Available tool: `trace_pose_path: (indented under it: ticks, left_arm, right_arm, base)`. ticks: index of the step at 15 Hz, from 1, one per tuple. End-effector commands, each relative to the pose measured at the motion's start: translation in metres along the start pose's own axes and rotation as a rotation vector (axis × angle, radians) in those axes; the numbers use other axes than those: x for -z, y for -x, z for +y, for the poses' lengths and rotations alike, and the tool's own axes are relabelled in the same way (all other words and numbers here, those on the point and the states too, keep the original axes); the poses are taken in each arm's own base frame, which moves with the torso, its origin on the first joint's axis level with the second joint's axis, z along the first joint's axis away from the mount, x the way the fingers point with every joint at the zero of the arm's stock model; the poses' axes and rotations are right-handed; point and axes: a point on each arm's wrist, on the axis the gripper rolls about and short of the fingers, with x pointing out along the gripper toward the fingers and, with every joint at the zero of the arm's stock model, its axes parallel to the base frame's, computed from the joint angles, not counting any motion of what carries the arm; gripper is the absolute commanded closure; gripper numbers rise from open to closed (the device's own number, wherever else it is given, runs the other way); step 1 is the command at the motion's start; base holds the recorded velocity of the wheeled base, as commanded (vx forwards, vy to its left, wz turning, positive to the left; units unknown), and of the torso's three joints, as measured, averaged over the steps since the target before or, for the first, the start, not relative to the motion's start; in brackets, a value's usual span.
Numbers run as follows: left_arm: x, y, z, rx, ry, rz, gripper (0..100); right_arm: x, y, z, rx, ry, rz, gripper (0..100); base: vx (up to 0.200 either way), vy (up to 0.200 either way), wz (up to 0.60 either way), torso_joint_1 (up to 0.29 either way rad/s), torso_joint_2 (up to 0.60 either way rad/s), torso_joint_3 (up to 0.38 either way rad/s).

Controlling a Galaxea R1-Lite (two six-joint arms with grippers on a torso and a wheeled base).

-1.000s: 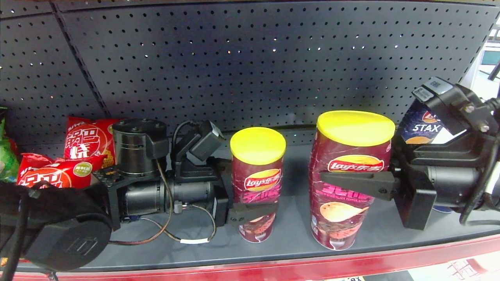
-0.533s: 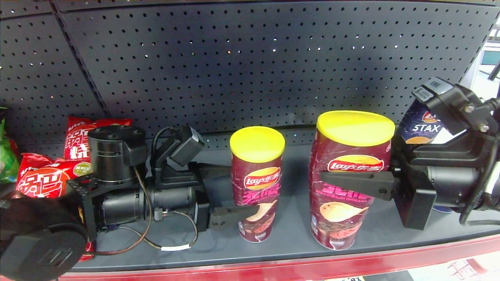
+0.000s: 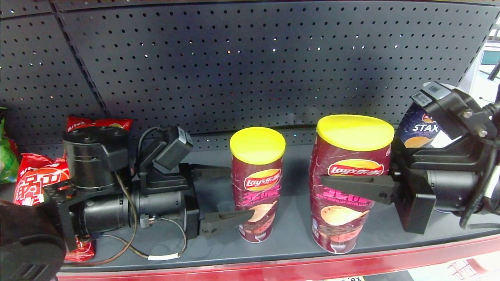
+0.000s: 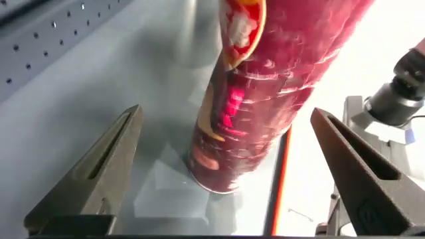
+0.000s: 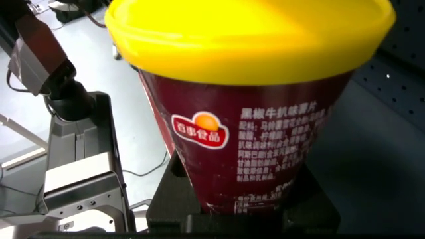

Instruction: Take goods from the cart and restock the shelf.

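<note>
- We are holding the left gripper (image 3: 239, 192) wide open and level, one finger on either side of the small can (image 3: 257, 183); in the left wrist view a gap is showing on both sides, so neither finger is touching it.
- The small can, maroon with a yellow lid, is standing upright about mid-way along the grey shelf (image 3: 293, 230).
- We are clamping the right gripper (image 3: 338, 173) on the large can (image 3: 351, 156), its near finger (image 3: 359, 186) pressing across the label.
- The large can is sitting to the right of the small one, apart from it and nearer the shelf's red front lip; we cannot tell whether its base is bearing on the shelf.
- A blue can (image 3: 420, 130) is standing behind the right gripper, and red snack bags (image 3: 33, 179) are lying behind the left arm.
</note>
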Motion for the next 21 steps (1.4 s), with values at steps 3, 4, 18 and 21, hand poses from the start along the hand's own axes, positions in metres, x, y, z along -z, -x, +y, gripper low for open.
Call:
trace_pose_path:
  ticks: [3, 4, 18, 21]
  left_arm:
    - [-0.019, 0.038, -0.027, -0.018, -0.065, -0.092, 0]
    - [-0.024, 0.048, -0.032, -0.045, -0.084, -0.119, 0]
    - [0.046, 0.207, -0.151, -1.264, -0.250, -0.410, 0]
    - [0.099, 0.199, -0.176, -1.214, -0.119, -0.296, 0]
  right_arm:
    - [0.004, -0.001, 0.001, -0.006, -0.007, 0.011, 100]
    - [0.005, -0.002, 0.000, -0.006, -0.010, 0.016, 100]
    - [0.007, -0.007, -0.016, 0.041, -0.017, 0.011, 100]
    - [0.009, -0.006, -0.021, 0.058, -0.024, 0.016, 100]
  base:
    - [0.000, 0.000, 0.00, 0.000, 0.00, 0.000]
    - [0.000, 0.000, 0.00, 0.000, 0.00, 0.000]
    - [0.000, 0.000, 0.00, 0.000, 0.00, 0.000]
    - [0.000, 0.000, 0.00, 0.000, 0.00, 0.000]
